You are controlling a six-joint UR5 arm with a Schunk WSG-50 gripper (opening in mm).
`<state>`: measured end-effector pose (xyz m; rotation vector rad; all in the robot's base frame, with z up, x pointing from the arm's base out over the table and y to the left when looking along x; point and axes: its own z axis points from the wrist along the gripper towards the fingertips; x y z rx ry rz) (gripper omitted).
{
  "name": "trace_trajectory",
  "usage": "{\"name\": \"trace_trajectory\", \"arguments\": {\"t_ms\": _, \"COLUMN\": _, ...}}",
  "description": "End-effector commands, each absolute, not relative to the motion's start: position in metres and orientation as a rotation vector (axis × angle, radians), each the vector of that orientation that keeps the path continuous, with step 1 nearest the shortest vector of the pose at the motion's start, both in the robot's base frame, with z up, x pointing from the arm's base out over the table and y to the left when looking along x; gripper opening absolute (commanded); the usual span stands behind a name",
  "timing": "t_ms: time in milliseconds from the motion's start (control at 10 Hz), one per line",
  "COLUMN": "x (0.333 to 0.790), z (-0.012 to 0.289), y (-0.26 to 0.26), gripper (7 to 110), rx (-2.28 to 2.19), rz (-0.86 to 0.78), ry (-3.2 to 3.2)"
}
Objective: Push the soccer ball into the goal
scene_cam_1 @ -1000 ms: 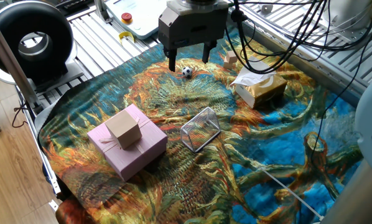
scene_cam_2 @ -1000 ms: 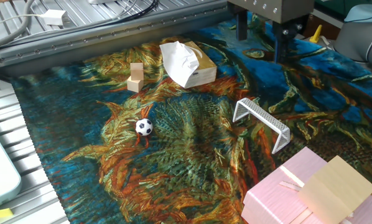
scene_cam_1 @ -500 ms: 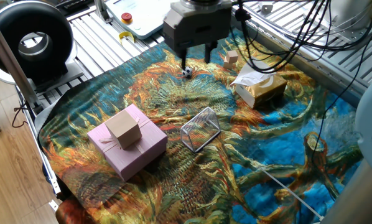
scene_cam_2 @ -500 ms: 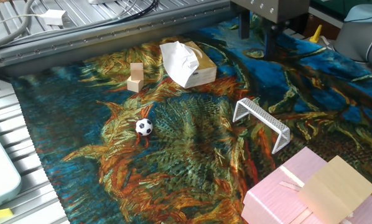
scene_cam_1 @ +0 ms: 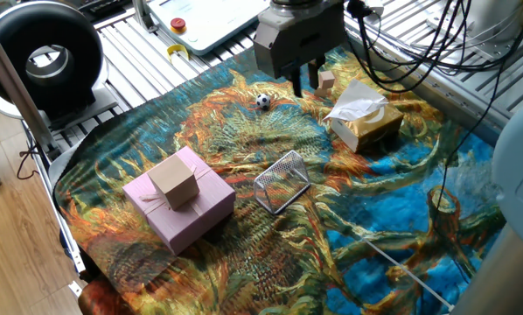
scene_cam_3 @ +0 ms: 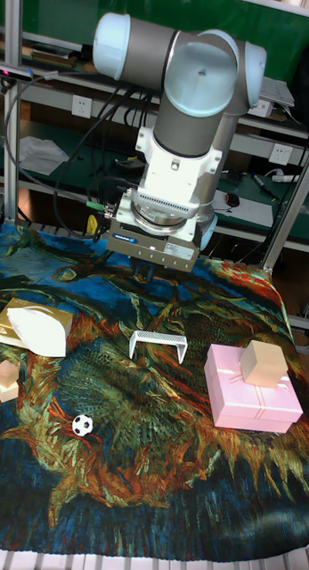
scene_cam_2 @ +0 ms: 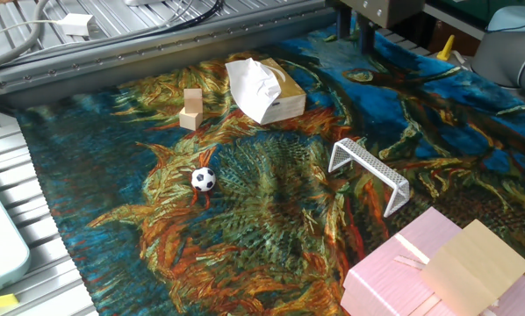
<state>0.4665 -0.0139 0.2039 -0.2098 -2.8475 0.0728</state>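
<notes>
The soccer ball (scene_cam_1: 262, 101), tiny and white with black patches, rests on the painted cloth at the far side; it also shows in the other fixed view (scene_cam_2: 204, 179) and the tall view (scene_cam_3: 81, 425). The goal (scene_cam_1: 281, 181), a silver wire-mesh wedge, stands near the cloth's middle (scene_cam_2: 368, 167) (scene_cam_3: 158, 343), well apart from the ball. My gripper (scene_cam_1: 301, 83) hangs above the cloth just right of the ball, not touching it. Its fingers are apart with nothing between them. In the other fixed view only the fingers and the lower part of the gripper body show at the top edge.
A pink gift box (scene_cam_1: 178, 210) with a small cardboard box (scene_cam_1: 174, 179) on top sits left of the goal. A tissue box (scene_cam_1: 365, 121) and tan wooden cubes (scene_cam_1: 324, 83) lie close to my gripper's right. Cables hang behind the arm.
My gripper has moved right, from above the ball to beside it, and its fingers are still apart. Ball and goal have not moved.
</notes>
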Motion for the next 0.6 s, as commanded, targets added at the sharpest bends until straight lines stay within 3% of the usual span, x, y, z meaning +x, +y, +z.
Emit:
{"name": "trace_trajectory", "arguments": {"t_ms": 0, "x": 0.462, "z": 0.206, "y": -0.003, "gripper": 7, "rx": -0.389, "rz": 0.038, "ry": -2.806}}
{"name": "trace_trajectory", "arguments": {"t_ms": 200, "x": 0.495, "z": 0.199, "y": 0.018, "gripper": 7, "rx": -0.468, "rz": -0.097, "ry": -2.911}}
{"name": "trace_trajectory", "arguments": {"t_ms": 500, "x": 0.488, "z": 0.201, "y": 0.012, "gripper": 7, "rx": -0.517, "rz": -0.035, "ry": -2.874}}
